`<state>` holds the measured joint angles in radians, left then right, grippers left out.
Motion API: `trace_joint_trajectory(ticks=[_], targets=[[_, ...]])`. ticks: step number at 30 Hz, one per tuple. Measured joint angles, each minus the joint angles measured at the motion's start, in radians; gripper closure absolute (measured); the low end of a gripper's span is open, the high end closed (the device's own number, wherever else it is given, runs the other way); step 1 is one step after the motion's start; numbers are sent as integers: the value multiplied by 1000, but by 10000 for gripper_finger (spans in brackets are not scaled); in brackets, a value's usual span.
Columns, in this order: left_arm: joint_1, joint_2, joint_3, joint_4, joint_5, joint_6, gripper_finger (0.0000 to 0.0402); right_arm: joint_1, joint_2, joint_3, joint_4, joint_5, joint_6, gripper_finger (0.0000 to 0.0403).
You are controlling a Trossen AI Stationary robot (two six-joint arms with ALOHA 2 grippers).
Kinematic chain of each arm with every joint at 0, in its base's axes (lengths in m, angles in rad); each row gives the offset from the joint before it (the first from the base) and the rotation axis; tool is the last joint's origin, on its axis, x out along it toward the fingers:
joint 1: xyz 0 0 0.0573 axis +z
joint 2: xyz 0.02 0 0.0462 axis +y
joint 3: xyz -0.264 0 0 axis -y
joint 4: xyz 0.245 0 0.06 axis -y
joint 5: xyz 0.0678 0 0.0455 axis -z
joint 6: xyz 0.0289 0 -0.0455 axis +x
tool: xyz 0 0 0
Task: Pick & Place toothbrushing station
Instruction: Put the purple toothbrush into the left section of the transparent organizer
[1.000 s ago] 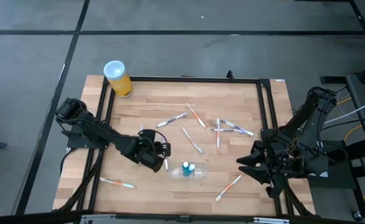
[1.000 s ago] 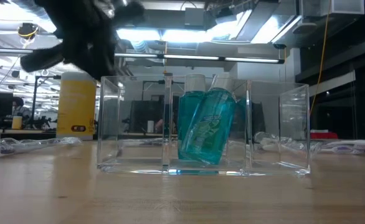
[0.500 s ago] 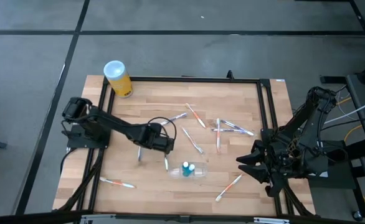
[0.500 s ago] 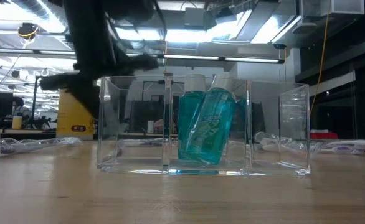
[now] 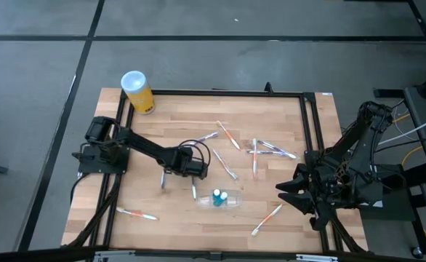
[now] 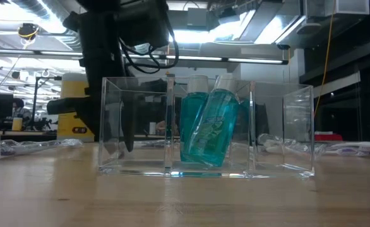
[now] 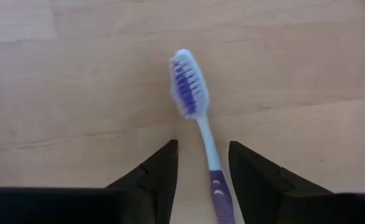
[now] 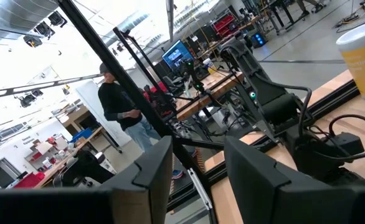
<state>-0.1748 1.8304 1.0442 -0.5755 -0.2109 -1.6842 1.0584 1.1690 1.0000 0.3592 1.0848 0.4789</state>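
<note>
A purple toothbrush (image 7: 197,127) lies on the table (image 5: 198,116) between the left gripper's (image 7: 202,163) parted fingers, not grasped; the right gripper (image 5: 289,191) waits open at the table's edge.

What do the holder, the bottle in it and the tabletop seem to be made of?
Holder: clear rigid plastic, probably acrylic; see-through walls with bright glossy edges. Bottle: translucent teal plastic with a white cap, light passing through it. Tabletop: pale wood planks, visible grain and seams, matte finish.
</note>
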Motion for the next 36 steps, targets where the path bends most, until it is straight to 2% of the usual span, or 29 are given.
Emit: trace_joint_trajectory(ticks=[6, 11, 15, 22, 28, 36], targets=[[24, 4, 3, -44, 4, -35, 297, 0, 0, 0, 0, 0, -10, 254], [62, 28, 7, -62, 39, -1, 351, 0, -4, 0, -3, 0, -22, 254], [65, 32, 7, -68, 16, -3, 391, 0, -7, 0, -4, 0, -27, 254], [65, 30, 5, -76, -50, 0, 396, 7, -8, 0, -4, 0, -27, 254], [40, -23, -12, -97, -165, 9, 401, 6, -8, 0, -4, 0, -23, 254], [-38, -119, -7, -23, -192, 0, 401, 7, -8, 0, -3, 0, -23, 254]])
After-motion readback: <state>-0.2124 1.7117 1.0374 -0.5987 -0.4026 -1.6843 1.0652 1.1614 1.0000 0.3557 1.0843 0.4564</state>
